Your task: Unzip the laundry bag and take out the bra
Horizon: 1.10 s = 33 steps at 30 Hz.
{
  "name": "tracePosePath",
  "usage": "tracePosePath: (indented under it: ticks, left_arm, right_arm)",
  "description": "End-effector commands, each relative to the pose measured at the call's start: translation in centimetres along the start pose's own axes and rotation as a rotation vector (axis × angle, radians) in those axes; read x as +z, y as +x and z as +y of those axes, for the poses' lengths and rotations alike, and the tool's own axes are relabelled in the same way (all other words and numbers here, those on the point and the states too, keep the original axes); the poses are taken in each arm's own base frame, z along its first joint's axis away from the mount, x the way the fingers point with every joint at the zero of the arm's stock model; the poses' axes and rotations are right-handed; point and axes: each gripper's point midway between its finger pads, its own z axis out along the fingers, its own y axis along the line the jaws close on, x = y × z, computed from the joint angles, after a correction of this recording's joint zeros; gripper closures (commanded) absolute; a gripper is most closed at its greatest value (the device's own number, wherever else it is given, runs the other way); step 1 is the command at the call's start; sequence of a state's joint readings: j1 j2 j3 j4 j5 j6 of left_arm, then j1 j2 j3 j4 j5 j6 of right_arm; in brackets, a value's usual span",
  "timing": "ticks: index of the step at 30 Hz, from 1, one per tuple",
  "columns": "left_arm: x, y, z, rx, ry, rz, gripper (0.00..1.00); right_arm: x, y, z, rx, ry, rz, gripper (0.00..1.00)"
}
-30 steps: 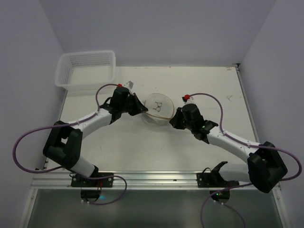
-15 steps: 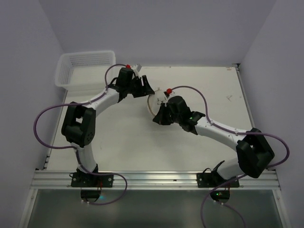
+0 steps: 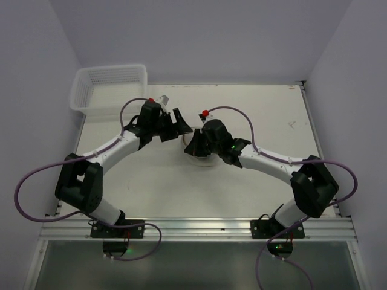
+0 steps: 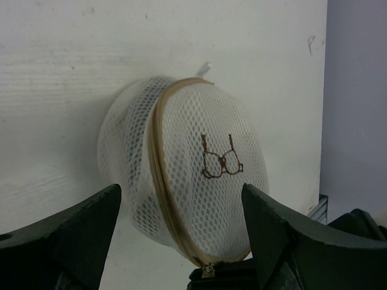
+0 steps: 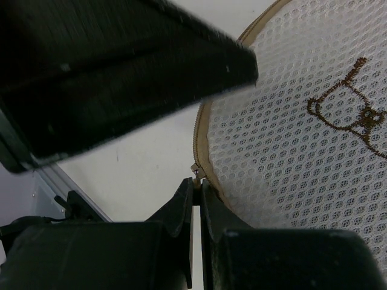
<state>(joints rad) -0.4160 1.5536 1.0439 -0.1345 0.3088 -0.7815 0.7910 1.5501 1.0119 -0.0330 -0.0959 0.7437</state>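
Note:
The laundry bag (image 4: 199, 175), a round white mesh pouch with a beige zip rim and a bra pictogram, rests tilted on the table. In the top view only a sliver of the laundry bag (image 3: 198, 161) shows under the right wrist. My right gripper (image 5: 195, 183) is shut on the small metal zipper pull (image 5: 195, 171) at the bag's rim. My left gripper (image 4: 181, 196) is open, with one finger either side of the bag (image 5: 302, 133) and neither touching it. From above, the left gripper (image 3: 179, 122) sits just left of and behind the right gripper (image 3: 193, 146). The bra pictogram is visible.
A white plastic mesh basket (image 3: 109, 88) stands at the table's back left corner. One left finger (image 5: 121, 72) hangs close above the right gripper. The two arms meet at the table's middle, purple cables looping beside each arm.
My left gripper has opened, let go of the bag's left edge and risen slightly. My right gripper, still shut, has travelled left from the bag's right side.

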Motion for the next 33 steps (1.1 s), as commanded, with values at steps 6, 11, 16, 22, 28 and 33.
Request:
tracePosePath:
  ticks: [6, 11, 16, 22, 28, 33]
  left_arm:
    - [-0.2, 4.3, -0.4, -0.045, 0.009, 0.055, 0.48]
    - [-0.2, 3.7, 0.2, -0.017, -0.022, 0.025, 0.94]
    - [-0.2, 2.7, 0.6, 0.010, -0.027, 0.018, 1.00]
    - [0.4, 2.0, 0.8, 0.124, 0.014, 0.070, 1.00]
    - [3.1, -2.7, -0.9, 0.235, 0.058, 0.067, 0.98]
    - [5.4, -6.3, -3.2, 0.208, 0.114, 0.029, 0.67]
  right_arm:
    - [-0.3, -0.9, 0.1, -0.001, 0.002, -0.048, 1.00]
    - [-1.8, 0.1, -2.5, -0.035, 0.064, -0.064, 1.00]
    - [-4.6, 1.5, -8.0, -0.027, 0.164, -0.065, 1.00]
    - [-8.1, 1.1, -13.3, -0.003, 0.268, -0.113, 1.00]
    - [-6.7, 0.3, -9.2, 0.023, 0.100, -0.071, 1.00]
    - [-4.3, -1.0, -2.8, 0.030, -0.036, -0.051, 1.00]
